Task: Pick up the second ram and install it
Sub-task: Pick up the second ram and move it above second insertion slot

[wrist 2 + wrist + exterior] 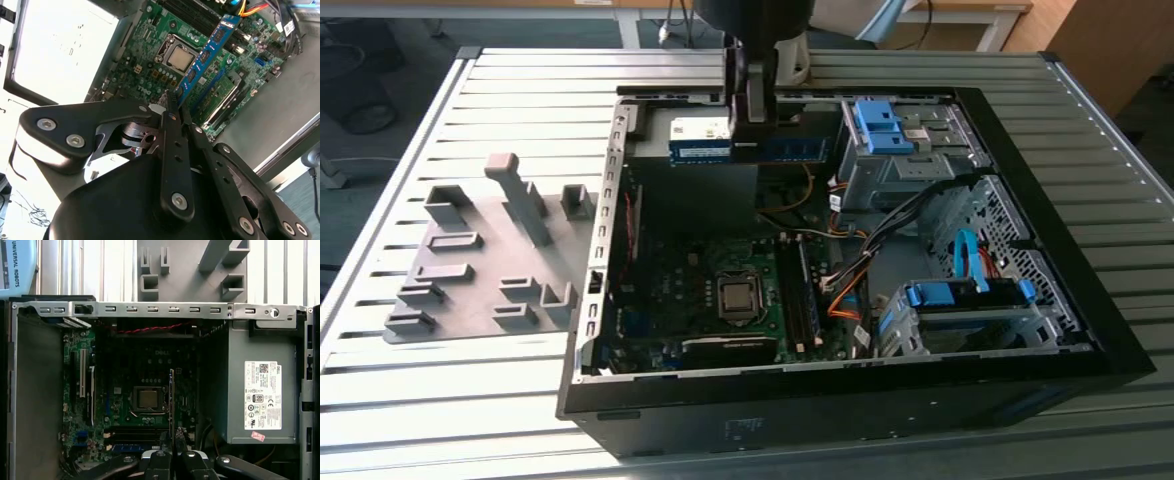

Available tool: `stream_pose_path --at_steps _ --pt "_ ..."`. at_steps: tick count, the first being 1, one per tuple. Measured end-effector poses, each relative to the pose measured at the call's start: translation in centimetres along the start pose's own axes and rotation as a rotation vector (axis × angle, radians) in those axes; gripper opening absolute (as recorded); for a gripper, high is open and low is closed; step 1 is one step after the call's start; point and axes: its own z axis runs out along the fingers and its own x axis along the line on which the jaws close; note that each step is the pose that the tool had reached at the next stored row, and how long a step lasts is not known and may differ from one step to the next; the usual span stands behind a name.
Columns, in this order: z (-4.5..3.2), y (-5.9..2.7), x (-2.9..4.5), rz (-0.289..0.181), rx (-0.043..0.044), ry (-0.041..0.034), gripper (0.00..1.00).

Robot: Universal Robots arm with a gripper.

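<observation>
The open computer case lies on the slatted table. Inside it I see the motherboard with its processor, the grey power supply, blue-latched drive cages and bundled cables. A grey fixture plate sits just beside the case. The arm reaches straight down over the case. The gripper has its jaws pinched tight on the second ram, held level in the air above the board and clear of the slots.
</observation>
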Motion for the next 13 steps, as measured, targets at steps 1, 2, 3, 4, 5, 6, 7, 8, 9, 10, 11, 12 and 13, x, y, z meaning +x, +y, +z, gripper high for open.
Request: stream_pose_path --at_steps 1,2,3,4,5,6,7,8,9,10,11,12,13 --pt "-0.01 -0.17 0.0 0.0 0.0 0.0002 0.14" --pt "0.0 -0.38 0.0 0.0 0.0 0.0001 0.14" --pt "0.0 -0.62 0.0 0.0 0.0 0.0 0.14" --pt "0.0 -0.85 -0.01 0.0 0.0 0.0001 0.14" --pt "-0.01 -1.06 -0.01 0.0 0.0 0.0001 0.14" --pt "0.0 -1.27 -0.01 0.0 0.0 0.0001 0.14" --pt "0.0 -1.47 -0.01 0.0 0.0 0.0 0.14" --pt "0.0 -1.68 -0.02 0.0 0.0 0.0001 0.14" --pt "0.0 -1.88 -0.02 0.0 0.0 0.0001 0.14" --pt "0.01 -2.09 -0.02 0.0 0.0 0.0 0.14" --pt "0.01 -2.27 -0.02 0.0 0.0 0.0001 0.14" --pt "0.01 -2.41 -0.02 0.0 0.0 0.0001 0.14" --pt "0.01 -2.46 -0.02 0.0 0.0001 0.0001 0.14"
